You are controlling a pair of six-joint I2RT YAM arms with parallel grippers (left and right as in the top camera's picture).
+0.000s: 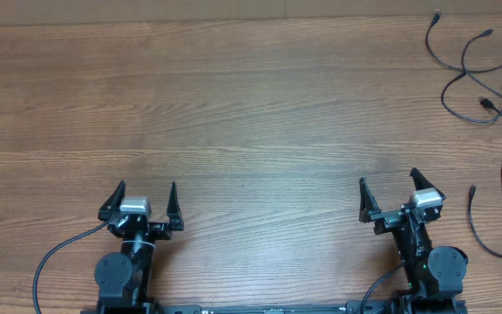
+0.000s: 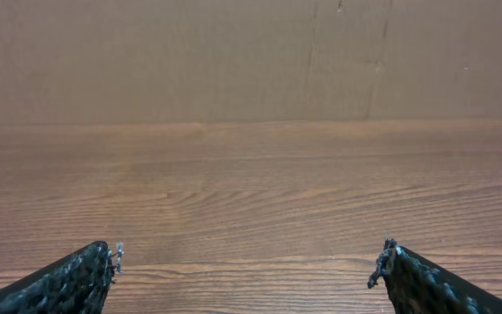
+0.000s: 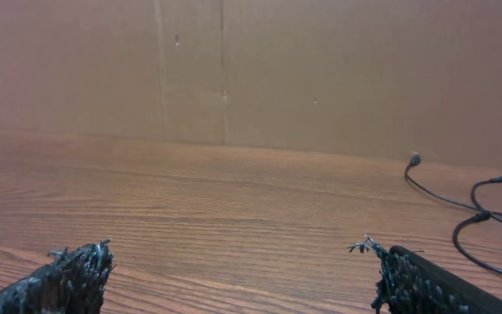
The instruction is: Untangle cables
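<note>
Several thin black cables [image 1: 482, 83] with small plugs lie looped and crossing at the far right of the wooden table, running off the right edge. One more cable [image 1: 475, 222] lies just right of my right gripper. Part of the bundle shows in the right wrist view [image 3: 473, 214]. My right gripper [image 1: 388, 185] is open and empty near the front edge, well short of the cables; its fingers show in the right wrist view [image 3: 234, 257]. My left gripper [image 1: 144, 192] is open and empty at the front left, with only bare wood between its fingers [image 2: 247, 257].
The wooden table [image 1: 234, 113] stretches across the whole view. A brown cardboard wall [image 2: 234, 52] stands behind its far edge. Thicker black arm cables [image 1: 55, 257] trail from the arm bases at the front.
</note>
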